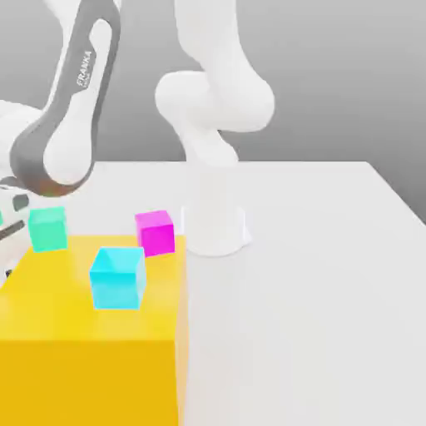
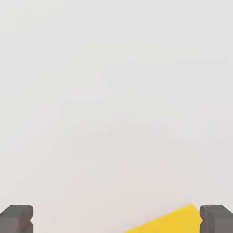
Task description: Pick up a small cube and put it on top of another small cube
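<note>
The sea-green cube (image 1: 47,229) sits on the yellow block (image 1: 83,333), at about ten o'clock from the light blue cube (image 1: 116,278) and nine o'clock from the magenta cube (image 1: 156,232). It looks light, rigid and smooth; flat opposite faces suit gripping. The fingers (image 2: 16,218) are spread wide, holding nothing.

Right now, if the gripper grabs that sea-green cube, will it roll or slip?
The sea-green cube has flat faces and sharp edges, so it probably won't roll. It looks rigid, so parallel fingers should grip it squarely. Its smooth, plain surface might slip under a light squeeze.
</note>
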Robot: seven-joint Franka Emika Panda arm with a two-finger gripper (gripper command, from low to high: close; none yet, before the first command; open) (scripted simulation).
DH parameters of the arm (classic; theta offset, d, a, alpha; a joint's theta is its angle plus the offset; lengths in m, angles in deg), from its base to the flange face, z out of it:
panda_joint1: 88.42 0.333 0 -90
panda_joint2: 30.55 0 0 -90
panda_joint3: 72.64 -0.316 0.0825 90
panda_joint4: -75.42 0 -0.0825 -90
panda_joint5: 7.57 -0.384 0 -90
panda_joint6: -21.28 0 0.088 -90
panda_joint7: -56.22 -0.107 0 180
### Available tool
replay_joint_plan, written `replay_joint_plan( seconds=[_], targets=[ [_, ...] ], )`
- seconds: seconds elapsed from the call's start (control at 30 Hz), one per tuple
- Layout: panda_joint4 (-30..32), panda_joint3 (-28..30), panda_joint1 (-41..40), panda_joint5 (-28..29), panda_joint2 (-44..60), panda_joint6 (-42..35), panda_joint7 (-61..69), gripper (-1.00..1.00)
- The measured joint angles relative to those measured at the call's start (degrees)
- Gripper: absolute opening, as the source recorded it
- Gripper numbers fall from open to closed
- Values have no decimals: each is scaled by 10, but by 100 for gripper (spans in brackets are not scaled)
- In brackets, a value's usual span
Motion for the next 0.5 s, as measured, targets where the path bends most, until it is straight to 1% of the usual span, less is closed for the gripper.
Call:
replay_joint_plan(
  seconds=[0.1,0.17,0.27,0.37,0.4,0.43,0.5],
  targets=[
    [53,3,-6,-12,-28,3,8,0],
    [91,12,-8,-8,-49,21,-16,0],
    [152,25,-23,17,-83,64,-90,0],
    [212,30,-49,68,-118,110,-188,0],
    [224,31,-54,67,-118,126,-200,0],
    [228,26,-53,42,-107,142,-190,0],
    [226,-7,-60,-32,-72,174,-142,0]
  ],
)
